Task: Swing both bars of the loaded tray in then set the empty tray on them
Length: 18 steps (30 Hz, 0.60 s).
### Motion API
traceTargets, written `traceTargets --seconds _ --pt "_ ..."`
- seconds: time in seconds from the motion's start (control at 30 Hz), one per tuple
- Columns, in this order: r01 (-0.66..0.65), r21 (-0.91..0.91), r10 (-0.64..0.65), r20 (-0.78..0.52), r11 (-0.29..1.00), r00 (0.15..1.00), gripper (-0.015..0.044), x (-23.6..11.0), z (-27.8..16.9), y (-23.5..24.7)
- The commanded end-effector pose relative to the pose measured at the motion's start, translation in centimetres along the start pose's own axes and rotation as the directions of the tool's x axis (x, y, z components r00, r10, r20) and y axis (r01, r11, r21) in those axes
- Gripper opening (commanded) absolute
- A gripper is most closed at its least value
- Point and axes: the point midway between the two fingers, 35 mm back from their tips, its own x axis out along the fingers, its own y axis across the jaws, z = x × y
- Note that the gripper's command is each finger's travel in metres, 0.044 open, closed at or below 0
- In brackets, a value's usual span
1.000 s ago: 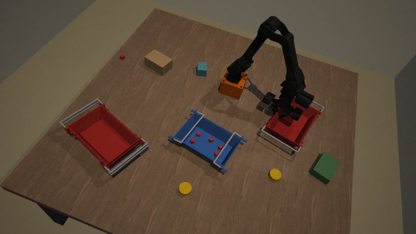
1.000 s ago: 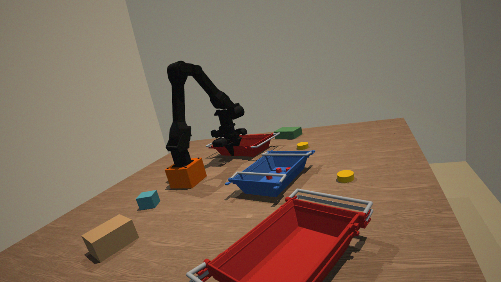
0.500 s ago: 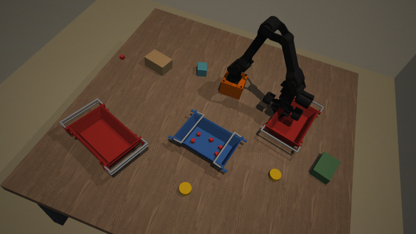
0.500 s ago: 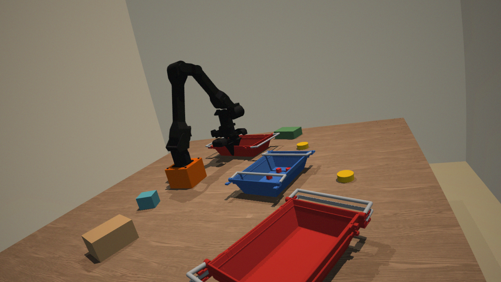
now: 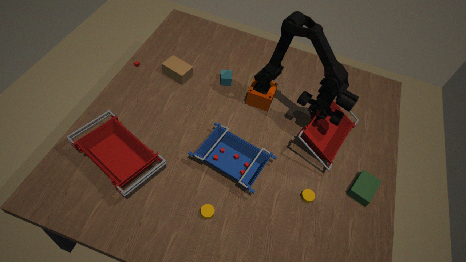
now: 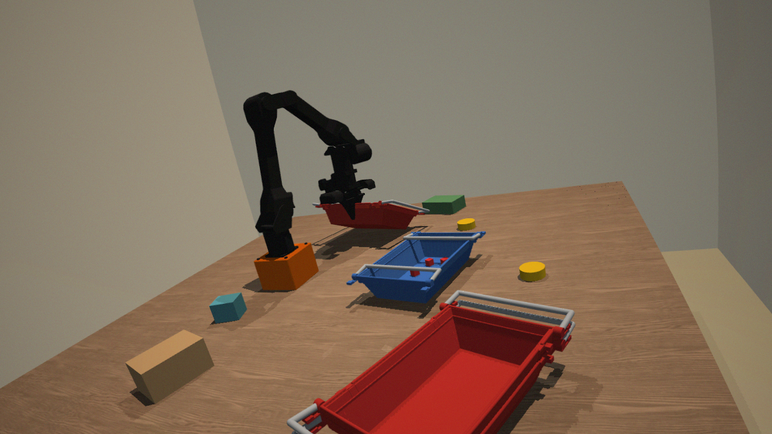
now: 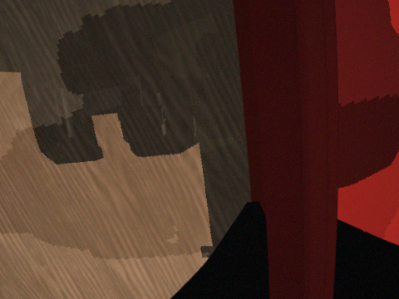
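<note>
The loaded blue tray (image 5: 245, 143) (image 6: 399, 290) stands mid-table with several small red blocks (image 5: 236, 156) (image 6: 429, 262) inside. Its grey bars lie across its top, one bar (image 5: 215, 143) (image 6: 401, 267) near the left end in the top view, the other bar (image 5: 251, 166) (image 6: 442, 237) near the right end. The smaller empty red tray (image 5: 335, 137) (image 6: 386, 217) (image 7: 291, 104) is right of it, tilted and raised at least partly off the table. My gripper (image 5: 316, 118) (image 6: 354, 207) (image 7: 268, 213) is shut on its long side wall nearest the arm's base. The fingertips are partly hidden in the top and exterior views.
A larger empty red tray (image 5: 117, 156) (image 6: 458, 388) stands at the left in the top view. A green block (image 5: 364, 187) (image 6: 443, 204) and yellow disc (image 5: 307, 195) (image 6: 465, 223) are near the held tray. Another disc (image 5: 207, 211), a teal block (image 5: 226, 77) and a tan block (image 5: 177, 68) stand apart.
</note>
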Motion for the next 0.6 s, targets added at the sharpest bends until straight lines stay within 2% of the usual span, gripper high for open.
traceTargets --seconds 0.0,0.4,0.57 --pt "0.032 0.003 -0.032 -0.003 0.999 0.999 0.0 -1.4 0.0 -0.5" --pt "0.032 0.003 -0.032 -0.003 0.999 0.999 0.0 -1.5 -0.1 -0.5" --pt "0.032 0.003 -0.032 -0.003 0.999 0.999 0.0 -2.6 -0.1 -1.3"
